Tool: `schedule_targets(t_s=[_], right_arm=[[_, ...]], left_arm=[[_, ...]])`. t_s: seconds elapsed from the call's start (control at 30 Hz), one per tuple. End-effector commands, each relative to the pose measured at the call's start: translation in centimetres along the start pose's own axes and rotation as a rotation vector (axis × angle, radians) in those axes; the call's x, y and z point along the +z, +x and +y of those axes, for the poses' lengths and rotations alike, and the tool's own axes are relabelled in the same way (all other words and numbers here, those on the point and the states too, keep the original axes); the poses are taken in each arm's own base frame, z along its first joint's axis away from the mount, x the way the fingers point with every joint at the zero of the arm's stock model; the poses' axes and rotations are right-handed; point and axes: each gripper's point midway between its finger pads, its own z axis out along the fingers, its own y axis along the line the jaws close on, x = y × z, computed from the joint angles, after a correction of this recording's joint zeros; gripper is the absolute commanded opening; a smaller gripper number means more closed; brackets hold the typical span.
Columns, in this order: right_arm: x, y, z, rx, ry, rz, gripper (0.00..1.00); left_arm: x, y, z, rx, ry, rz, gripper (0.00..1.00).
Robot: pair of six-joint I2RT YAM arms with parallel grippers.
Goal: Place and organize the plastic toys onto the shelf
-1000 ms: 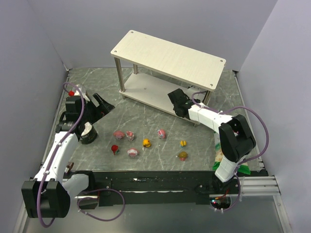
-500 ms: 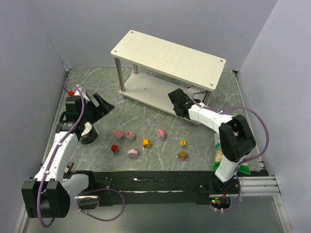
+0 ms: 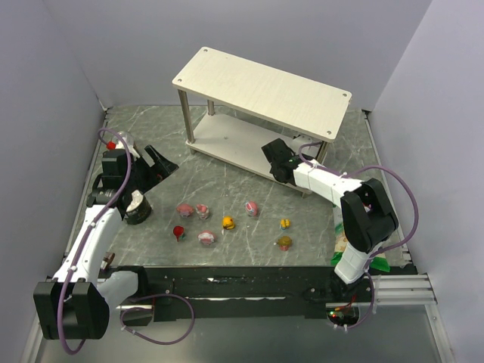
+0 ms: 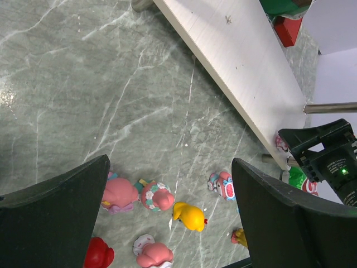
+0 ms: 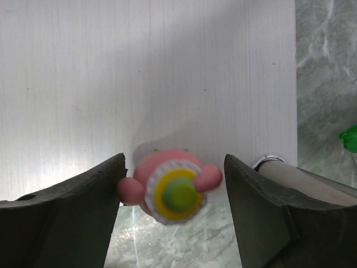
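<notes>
Pink toy (image 5: 170, 187) sits at the shelf's (image 5: 139, 84) lower board edge, near its 5 o'clock corner, for stowing; the right gripper's (image 5: 174, 163) jaws flank it, grip or release unclear. The left gripper's (image 4: 167, 184) jaws gape empty.

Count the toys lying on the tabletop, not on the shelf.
8: pink pair at left, red toy, low pink toy, orange toy, middle pink toy, yellow toy, brownish toy. Ninth toy sits inside the right gripper at the shelf edge.
</notes>
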Motion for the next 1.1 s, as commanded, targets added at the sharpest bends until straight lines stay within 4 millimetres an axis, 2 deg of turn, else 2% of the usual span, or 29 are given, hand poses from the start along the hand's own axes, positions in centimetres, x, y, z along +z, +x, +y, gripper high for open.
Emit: schedule_targets(t_s=[0.0, 0.23, 0.43, 0.77, 1.07], right_arm=[[-0.4, -1.7, -0.7, 0.064, 0.025, -0.03, 0.81], [-0.6, -2.0, -0.6, 0.068, 0.011, -0.031, 0.87], [-1.0, -2.0, -0.7, 0.057, 0.02, -0.026, 1.0], [-2.5, -1.6, -0.7, 0.05, -0.017, -0.02, 1.0], [-4.0, 0.1, -0.9, 0.042, -0.026, 0.013, 1.0]], left_arm=[[0.1, -0.6, -1.0, 0.004, 0.041, -0.017, 0.96], [0.0, -0.5, -1.0, 0.005, 0.042, -0.016, 0.96], [0.0, -0.7, -1.1, 0.005, 0.045, -0.024, 0.96], [-0.2, -0.8, -1.0, 0.007, 0.037, -0.032, 0.96], [-0.4, -0.6, -1.0, 0.007, 0.04, -0.033, 0.97]])
